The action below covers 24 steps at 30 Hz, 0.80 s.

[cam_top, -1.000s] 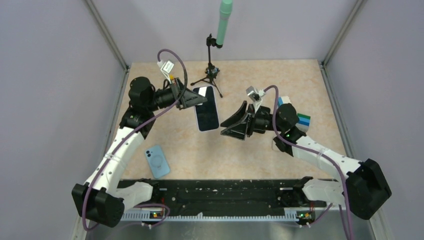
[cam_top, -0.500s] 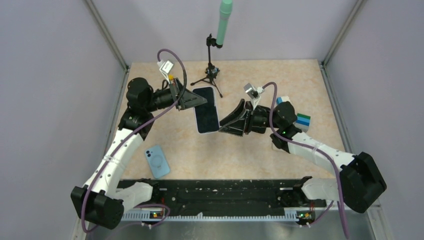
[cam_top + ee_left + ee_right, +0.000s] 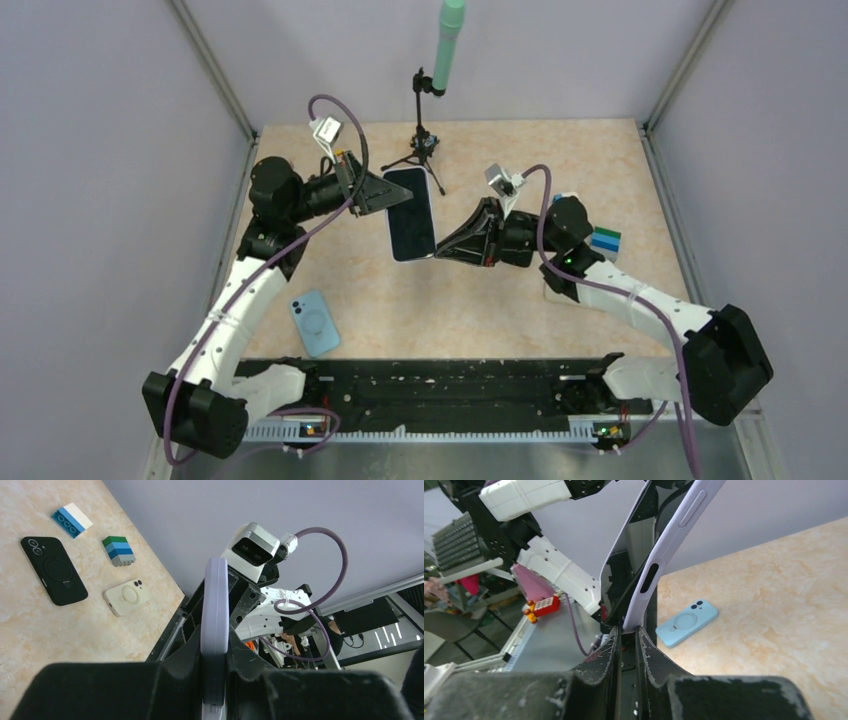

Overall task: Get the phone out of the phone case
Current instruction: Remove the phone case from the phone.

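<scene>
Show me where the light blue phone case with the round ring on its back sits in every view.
Top external: the light blue phone case lies flat in the lower left.
Left wrist: not in it.
Right wrist: it lies flat just right of centre, ring side up.
Shared landmark: the lilac-cased phone, raised off the surface, shows in all three views.
</scene>
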Tool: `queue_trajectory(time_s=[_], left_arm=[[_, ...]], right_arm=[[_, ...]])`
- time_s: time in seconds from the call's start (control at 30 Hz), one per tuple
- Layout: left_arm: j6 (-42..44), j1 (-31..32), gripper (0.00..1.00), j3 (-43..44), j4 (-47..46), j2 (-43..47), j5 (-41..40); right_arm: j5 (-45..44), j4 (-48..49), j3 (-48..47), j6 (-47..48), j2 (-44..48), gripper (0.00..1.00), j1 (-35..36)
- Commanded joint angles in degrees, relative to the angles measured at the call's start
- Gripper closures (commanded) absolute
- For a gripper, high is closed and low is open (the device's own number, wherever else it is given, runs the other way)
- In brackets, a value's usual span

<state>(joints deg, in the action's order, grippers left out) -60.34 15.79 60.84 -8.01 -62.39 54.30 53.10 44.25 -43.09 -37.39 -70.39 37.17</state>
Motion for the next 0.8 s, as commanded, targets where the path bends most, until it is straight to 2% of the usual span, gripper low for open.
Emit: queue_trajectory(time_s=[0.0, 0.13, 0.23, 0.3, 0.37, 0.43, 0.5, 0.6, 0.67, 0.77], left_arm=[[-15.01, 1.39, 1.0, -1.45, -12.14, 1.55, 0.28], [-18.65, 1.43, 1.0, -2.01, -13.77, 1.33, 0.07], [-14.26, 1.42, 1.0, -0.83, -8.94, 1.74, -1.96], [-10.55, 1.43, 1.0, 0.45, -5.15, 1.75, -3.25], [-9.31, 1.43, 1.0, 0.83, -4.03, 1.74, -4.7], [-9.66, 1.39, 1.0, 0.3, -4.4, 2.04, -7.31], [-10.25, 1.41, 1.0, -1.65, -3.35, 3.67, -14.15], [-10.91, 1.4, 1.0, -6.22, -4.32, 7.63, -24.37], [-10.9, 1.35, 1.0, -7.12, -3.85, 8.9, -27.83], [-12.89, 1.36, 1.0, -8.47, -6.44, 9.01, -29.29]], right_arm=[[-5.09, -8.27, -3.21, 11.92, 0.56, 0.97, 0.89], [-8.21, -12.71, -5.06, 15.09, 1.52, 0.99, 0.98], [-12.81, -16.45, -6.01, 16.44, 2.68, 0.97, 0.98], [-17.0, -17.94, -5.84, 16.13, 3.61, 0.91, 0.98], [-20.79, -19.72, -5.29, 14.91, 4.9, 0.79, 0.97], [-24.45, -20.71, -4.14, 11.7, 6.67, 0.61, 0.98], [-26.36, -20.58, -2.74, 7.49, 10.06, 0.45, 0.96], [-26.75, -14.0, 2.53, -0.37, 15.56, 0.26, 0.89], [-27.18, -10.06, 5.46, -4.8, 17.62, 0.18, 0.88], [-27.44, -8.57, 7.01, -10.22, 17.81, 0.17, 1.25]])
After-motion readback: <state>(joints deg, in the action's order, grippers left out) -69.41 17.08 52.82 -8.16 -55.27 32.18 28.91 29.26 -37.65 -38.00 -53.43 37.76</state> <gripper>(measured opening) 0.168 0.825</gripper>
